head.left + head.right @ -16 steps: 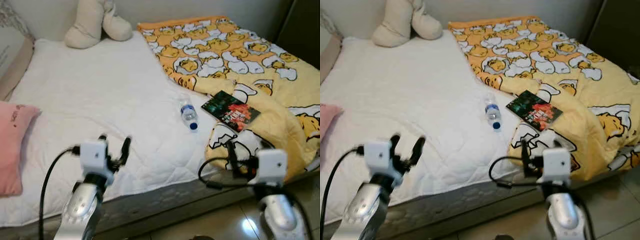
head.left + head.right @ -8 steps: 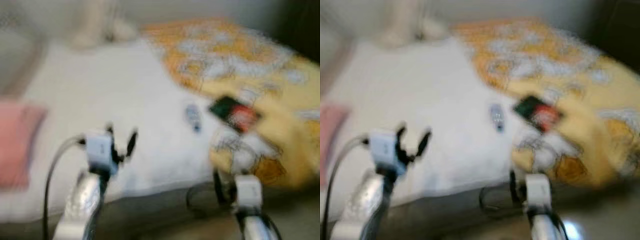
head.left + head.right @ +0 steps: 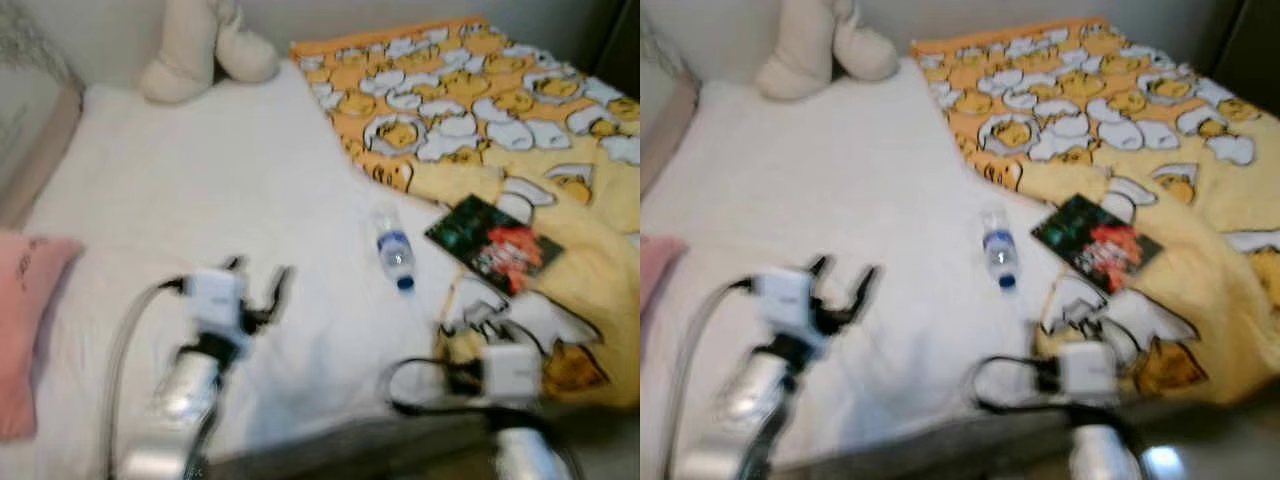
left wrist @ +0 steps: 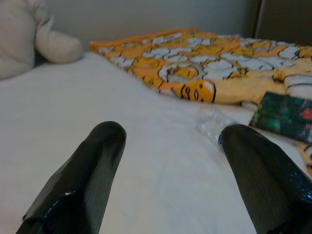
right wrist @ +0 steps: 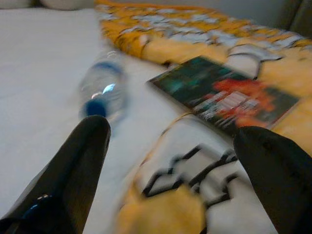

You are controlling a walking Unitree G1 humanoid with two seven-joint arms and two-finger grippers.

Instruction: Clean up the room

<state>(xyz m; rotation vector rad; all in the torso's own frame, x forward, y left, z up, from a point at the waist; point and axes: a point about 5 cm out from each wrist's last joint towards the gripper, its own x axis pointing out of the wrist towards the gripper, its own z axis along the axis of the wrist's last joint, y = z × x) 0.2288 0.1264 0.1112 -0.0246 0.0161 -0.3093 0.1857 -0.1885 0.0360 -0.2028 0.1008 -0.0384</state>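
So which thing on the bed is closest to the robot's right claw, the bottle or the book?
The plastic bottle. It lies on its side on the white sheet, blue cap pointing at the right gripper, while the dark book rests to the bottle's right on the yellow blanket.

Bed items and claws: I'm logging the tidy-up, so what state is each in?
Bottle: lying on its side on the sheet, capped.
Book: closed, flat on the blanket.
Blanket: rumpled.
Left claw: open, empty.
Right claw: open, empty.
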